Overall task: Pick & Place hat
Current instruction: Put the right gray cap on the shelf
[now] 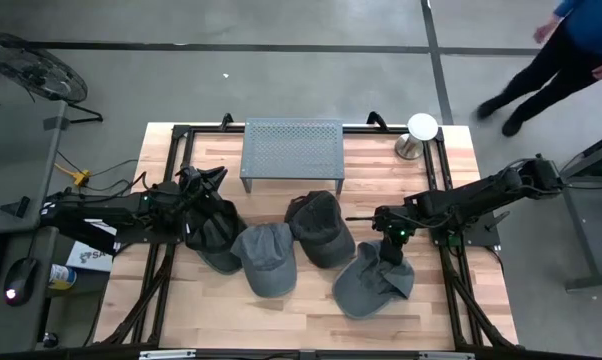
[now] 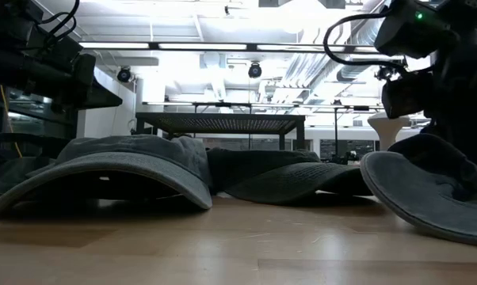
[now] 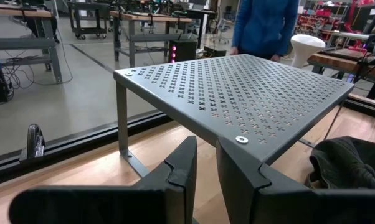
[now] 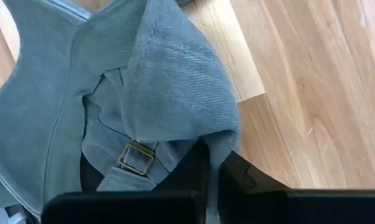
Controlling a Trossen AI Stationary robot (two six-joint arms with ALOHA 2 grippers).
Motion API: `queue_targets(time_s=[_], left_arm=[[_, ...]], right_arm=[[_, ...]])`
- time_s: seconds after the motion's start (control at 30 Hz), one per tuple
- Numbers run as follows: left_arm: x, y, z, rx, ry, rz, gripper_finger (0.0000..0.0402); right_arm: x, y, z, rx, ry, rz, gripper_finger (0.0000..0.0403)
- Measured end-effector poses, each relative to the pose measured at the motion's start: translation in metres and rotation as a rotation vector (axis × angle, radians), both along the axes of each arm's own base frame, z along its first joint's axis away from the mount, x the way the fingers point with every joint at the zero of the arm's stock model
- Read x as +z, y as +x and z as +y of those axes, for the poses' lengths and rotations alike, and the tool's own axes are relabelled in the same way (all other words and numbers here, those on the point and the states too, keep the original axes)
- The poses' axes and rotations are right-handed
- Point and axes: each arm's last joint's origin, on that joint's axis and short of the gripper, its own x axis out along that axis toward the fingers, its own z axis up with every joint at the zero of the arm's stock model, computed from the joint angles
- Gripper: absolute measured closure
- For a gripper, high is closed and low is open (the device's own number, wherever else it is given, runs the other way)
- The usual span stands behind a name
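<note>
While my right gripper [image 1: 392,250] is pressed down into the grey corduroy cap [image 1: 373,282] at the table's right front, only its wrist view shows me the jaws pinching the cap's back fabric beside a small brass strap buckle [image 4: 134,157]. From above I see a second grey cap [image 1: 265,258] at centre, a darker cap [image 1: 321,228] behind it, and another dark cap [image 1: 213,238] to the left. My left gripper [image 1: 186,208] hovers over that one, jaws nearly together and empty. Its wrist view looks onto the perforated grey metal stand [image 3: 237,93] at the table's rear, and a person in blue [image 3: 265,28] beyond.
</note>
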Motion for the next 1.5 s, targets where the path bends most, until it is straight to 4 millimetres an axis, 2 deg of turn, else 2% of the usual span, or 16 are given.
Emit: queue_targets(time_s=[0.17,0.4,0.77,1.0,1.2,1.33,1.5], left_arm=[[0.000,0.000,0.000,0.000,0.000,0.000,0.0341],[0.000,0.000,0.000,0.000,0.000,0.000,0.0341],[0.000,0.000,0.000,0.000,0.000,0.000,0.0341],[0.000,0.000,0.000,0.000,0.000,-0.001,0.0341],[0.000,0.000,0.000,0.000,0.000,0.000,0.0341],[0.000,0.000,0.000,0.000,0.000,0.000,0.0341],[0.000,0.000,0.000,0.000,0.000,-0.001,0.0341]], right_arm=[[0.004,0.002,0.000,-0.002,-0.001,-0.019,0.0400],[0.035,0.010,0.002,-0.009,-0.109,-0.150,0.0401],[0.097,0.008,0.030,0.299,-0.301,-0.238,0.0402],[0.136,0.006,0.041,0.515,-0.514,-0.341,0.0403],[0.160,0.003,0.049,0.674,-0.709,-0.476,0.0403],[0.169,-0.002,0.055,0.718,-0.821,-0.573,0.0403],[0.181,-0.007,0.061,0.658,-0.895,-0.676,0.0403]])
